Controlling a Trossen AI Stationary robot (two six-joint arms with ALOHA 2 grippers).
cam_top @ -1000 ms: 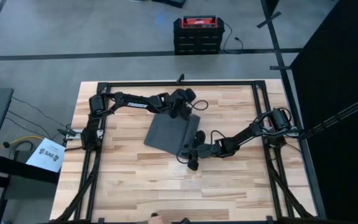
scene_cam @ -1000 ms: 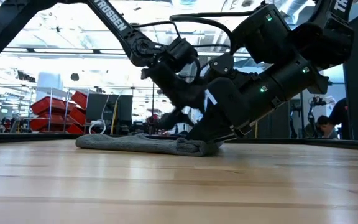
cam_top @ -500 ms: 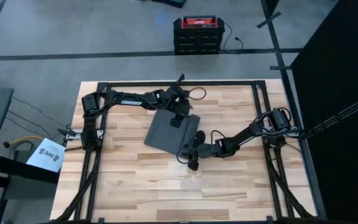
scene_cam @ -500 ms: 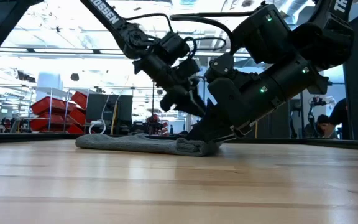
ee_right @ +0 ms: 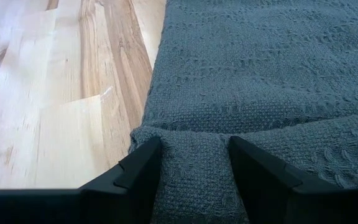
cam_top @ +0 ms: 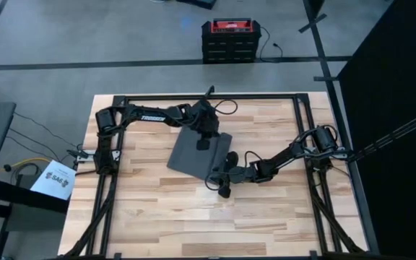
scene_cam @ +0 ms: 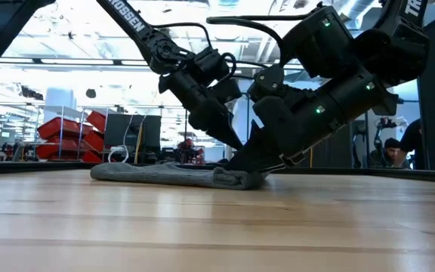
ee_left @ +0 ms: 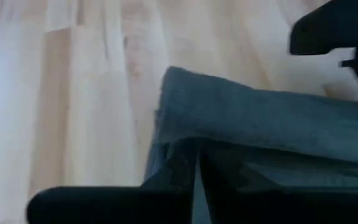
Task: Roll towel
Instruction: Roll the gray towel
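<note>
The dark grey towel [cam_top: 197, 154] lies flat near the middle of the wooden counter [cam_top: 157, 209], turned a little askew to the counter's edges. The left arm stretches in from the counter's left side, its wrist bent down so the left pincer [cam_top: 204, 141] sits over the towel's far edge; whether its fingers are spread or pressed together I cannot tell. The right arm slopes down from the right side, elbow well above the counter, and the right pincer [ee_right: 194, 163] is at the towel's folded near corner with its fingers [ee_right: 143, 167] spread.
</note>
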